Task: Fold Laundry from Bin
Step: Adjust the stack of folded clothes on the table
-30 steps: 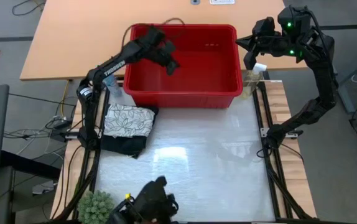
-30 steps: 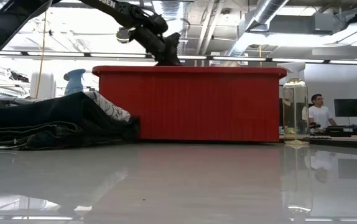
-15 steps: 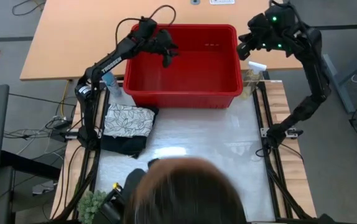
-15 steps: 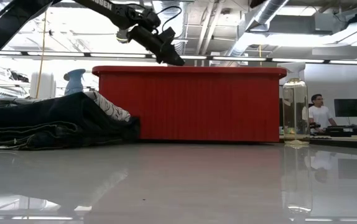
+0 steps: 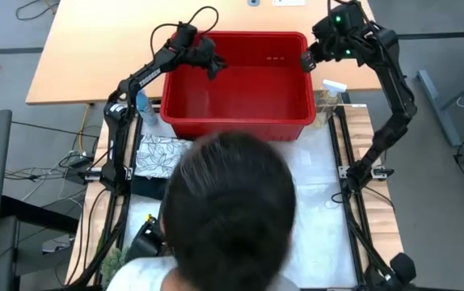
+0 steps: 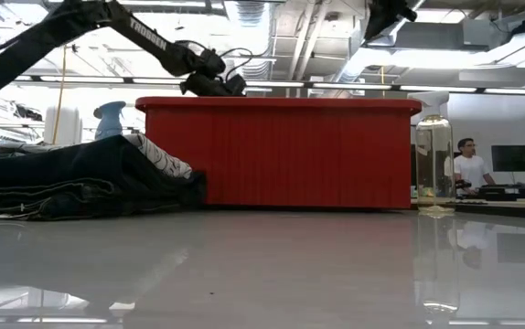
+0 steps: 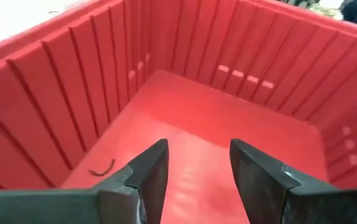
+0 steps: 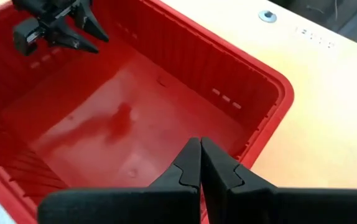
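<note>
1. The red bin [image 5: 240, 121] stood at the far end of the desk [image 5: 313, 210], and both wrist views looked down onto its bare red floor with no garment lying on it.
2. The left hand [image 5: 210, 63] hung over the bin's far left corner, above the rim, with its two dark fingers [image 7: 150, 171] standing apart and nothing between them.
3. In the low view that same left hand [image 6: 217, 84] showed just above the bin's top edge [image 6: 281, 102].
4. The right hand [image 5: 308, 58] hovered at the bin's far right corner, its fingers [image 8: 191, 165] pressed together tip to tip and gripping nothing.
5. The laundry [image 5: 155, 153] lay on the desk just beside the bin's near left corner, as a pile.
6. In that pile a white cloth with grey leaf print [image 5: 153, 152] sat on top of dark trousers [image 6: 52, 178], which the low view showed as a flat folded stack left of the bin.
7. A person's head [image 5: 232, 202] filled the near middle of the high view and hid much of the desk in front of the bin.
8. A spray bottle [image 6: 433, 151] stood just beside the bin's right end.
9. Another person [image 6: 468, 166] sat in the room well beyond the bin.
</note>
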`<state>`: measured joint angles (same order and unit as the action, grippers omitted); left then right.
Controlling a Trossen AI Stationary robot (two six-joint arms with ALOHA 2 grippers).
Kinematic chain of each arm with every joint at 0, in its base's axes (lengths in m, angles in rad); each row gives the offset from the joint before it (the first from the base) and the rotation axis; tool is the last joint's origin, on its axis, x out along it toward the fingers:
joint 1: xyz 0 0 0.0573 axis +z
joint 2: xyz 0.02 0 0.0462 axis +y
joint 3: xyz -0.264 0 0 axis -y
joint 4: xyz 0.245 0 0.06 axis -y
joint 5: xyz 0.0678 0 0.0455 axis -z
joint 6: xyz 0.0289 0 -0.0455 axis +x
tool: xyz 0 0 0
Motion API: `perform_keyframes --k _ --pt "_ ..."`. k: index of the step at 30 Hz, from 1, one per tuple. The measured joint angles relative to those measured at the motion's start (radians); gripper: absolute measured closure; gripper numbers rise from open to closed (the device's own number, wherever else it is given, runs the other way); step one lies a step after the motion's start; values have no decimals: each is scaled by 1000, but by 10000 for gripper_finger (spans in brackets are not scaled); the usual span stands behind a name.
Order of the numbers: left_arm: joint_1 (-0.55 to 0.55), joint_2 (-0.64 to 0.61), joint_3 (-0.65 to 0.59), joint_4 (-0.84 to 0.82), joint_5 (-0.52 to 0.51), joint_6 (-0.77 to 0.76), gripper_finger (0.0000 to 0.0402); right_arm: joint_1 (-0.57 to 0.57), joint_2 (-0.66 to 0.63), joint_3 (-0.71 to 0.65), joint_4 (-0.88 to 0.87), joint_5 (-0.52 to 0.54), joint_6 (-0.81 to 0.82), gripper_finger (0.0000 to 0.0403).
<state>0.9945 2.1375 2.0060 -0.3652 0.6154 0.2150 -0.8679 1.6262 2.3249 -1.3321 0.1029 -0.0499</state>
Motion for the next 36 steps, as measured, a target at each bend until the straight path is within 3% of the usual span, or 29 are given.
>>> perform_keyframes --k 8,15,20,23,28,36 --pt "32 42 0 54 37 7 239 -59 52 0 14 -13 1 374" --pt "87 42 1 89 19 -9 239 -102 145 0 195 -46 -51 374" --pt "90 42 1 111 -106 52 239 -128 247 0 371 -58 -95 374" --pt "90 42 1 163 -219 78 239 -153 312 0 479 -101 -205 374" --pt "98 41 1 183 -397 198 239 -198 408 0 575 -184 -254 374" --pt "100 41 1 252 -518 294 239 -270 499 -2 649 -391 -232 374"
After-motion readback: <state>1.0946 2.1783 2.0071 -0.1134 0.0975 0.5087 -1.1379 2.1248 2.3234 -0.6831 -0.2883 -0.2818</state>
